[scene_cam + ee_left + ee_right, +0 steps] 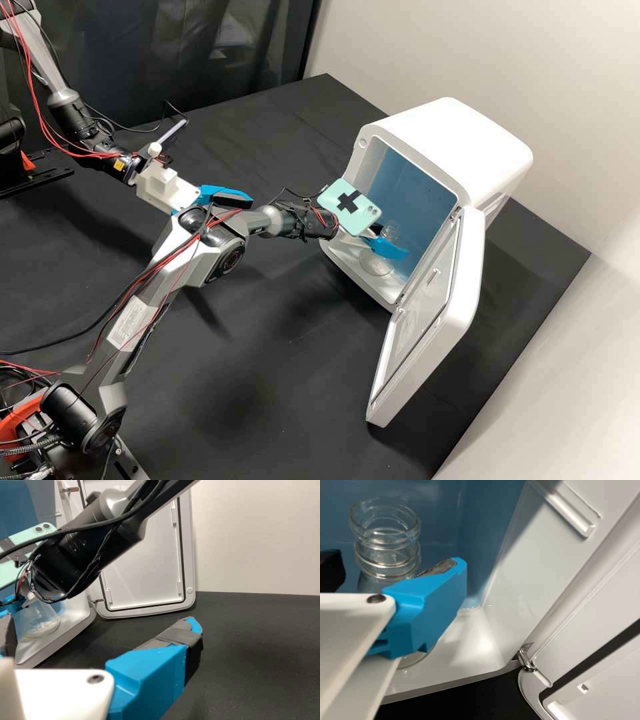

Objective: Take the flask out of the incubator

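Nearest, right tool (390,567), fingers (425,605) apart astride the neck of the flask (385,530), upright on the open incubator (453,133) floor. Farther back, over the counter (280,347), left tool (230,195); grip not tellable.

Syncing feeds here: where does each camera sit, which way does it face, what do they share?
High view: fixed above, looking down on bench, incubator, both arms.
Left wrist view: left wrist, past left gripper toward incubator door, right arm.
Right wrist view: right wrist, inside incubator; right gripper at flask.
Shared: all show the flask.
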Robot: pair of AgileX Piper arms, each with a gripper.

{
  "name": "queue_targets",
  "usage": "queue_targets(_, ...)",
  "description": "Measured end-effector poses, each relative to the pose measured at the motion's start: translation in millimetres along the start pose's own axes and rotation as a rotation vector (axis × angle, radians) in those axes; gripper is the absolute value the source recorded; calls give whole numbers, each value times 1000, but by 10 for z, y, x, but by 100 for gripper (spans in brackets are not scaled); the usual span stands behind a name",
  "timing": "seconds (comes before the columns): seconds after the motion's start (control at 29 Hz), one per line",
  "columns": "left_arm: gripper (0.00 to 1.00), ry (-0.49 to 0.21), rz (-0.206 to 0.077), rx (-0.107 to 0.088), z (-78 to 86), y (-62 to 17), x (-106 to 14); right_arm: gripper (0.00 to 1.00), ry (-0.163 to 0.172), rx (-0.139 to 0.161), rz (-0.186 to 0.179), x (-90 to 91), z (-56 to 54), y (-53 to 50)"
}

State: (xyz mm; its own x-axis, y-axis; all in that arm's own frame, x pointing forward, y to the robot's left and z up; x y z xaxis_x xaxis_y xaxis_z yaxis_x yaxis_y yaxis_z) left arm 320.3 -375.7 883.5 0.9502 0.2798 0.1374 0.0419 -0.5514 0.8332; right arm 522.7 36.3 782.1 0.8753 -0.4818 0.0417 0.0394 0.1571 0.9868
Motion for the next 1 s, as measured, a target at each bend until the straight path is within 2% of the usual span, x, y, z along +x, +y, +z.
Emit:
queue_targets(0.28, 100, 8, 2, -9, -4, 1, 0, 0, -9, -8, -13, -7, 34, -50)
queue_targets(0.48, 100, 9, 0, -9, -5, -4, -3, 0, -14, 13, -9, -7, 43, -51)
queue_targets(0.69, 100, 10, -7, -9, -9, -24, -15, 0, -14, 13, -9, -7, 43, -51)
queue_targets(1.0, 100, 8, 3, -9, -3, 10, -29, 0, -11, 24, -8, -17, 54, -58)
